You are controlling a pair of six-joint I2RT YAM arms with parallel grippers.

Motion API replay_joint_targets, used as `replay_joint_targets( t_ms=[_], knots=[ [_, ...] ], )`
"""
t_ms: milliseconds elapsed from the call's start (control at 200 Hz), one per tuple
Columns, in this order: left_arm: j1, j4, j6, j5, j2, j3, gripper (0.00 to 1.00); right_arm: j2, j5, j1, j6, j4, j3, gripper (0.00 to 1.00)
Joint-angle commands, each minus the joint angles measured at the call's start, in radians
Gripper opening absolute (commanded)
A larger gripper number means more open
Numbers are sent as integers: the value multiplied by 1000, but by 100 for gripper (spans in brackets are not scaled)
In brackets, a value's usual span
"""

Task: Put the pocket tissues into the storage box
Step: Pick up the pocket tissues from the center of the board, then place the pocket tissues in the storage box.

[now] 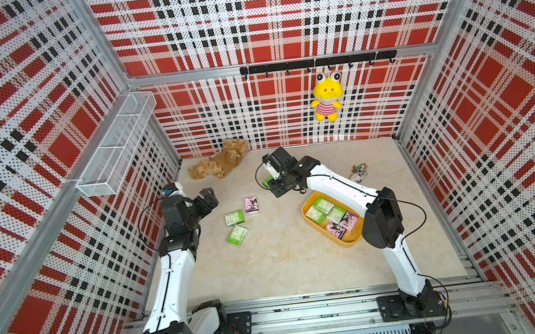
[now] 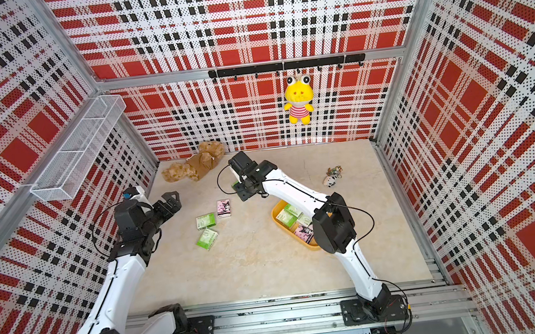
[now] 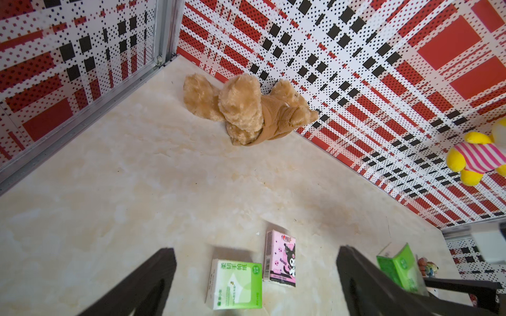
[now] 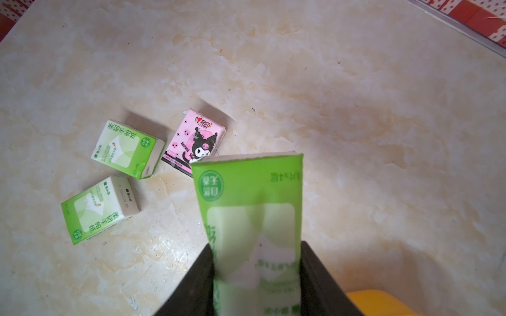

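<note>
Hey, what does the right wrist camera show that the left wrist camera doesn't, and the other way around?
Only the right wrist view: a second green packet lying on the table and a corner of the yellow storage box. Only the left wrist view: the brown teddy bear, the yellow plush toy on the wall and the open left gripper. Both: the pink packet, the green packet next to it, and the held green packet in the right gripper.
</note>
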Motion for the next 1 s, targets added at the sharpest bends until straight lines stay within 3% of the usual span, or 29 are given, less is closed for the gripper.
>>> replay_joint_targets(
  t_ms=[0,281,651,997],
  knots=[
    [-13,-3,-2,0,-9,16,99,-94,27,7,-21,-9,-56,48],
    [-22,-3,0,-7,6,27,99,-288,35,4,-51,-38,-279,47],
    [-38,-3,0,-16,15,30,99,-560,11,-71,21,10,-668,46],
    [-44,-3,3,-23,24,33,99,-611,-15,-174,7,34,-824,46]
  ],
)
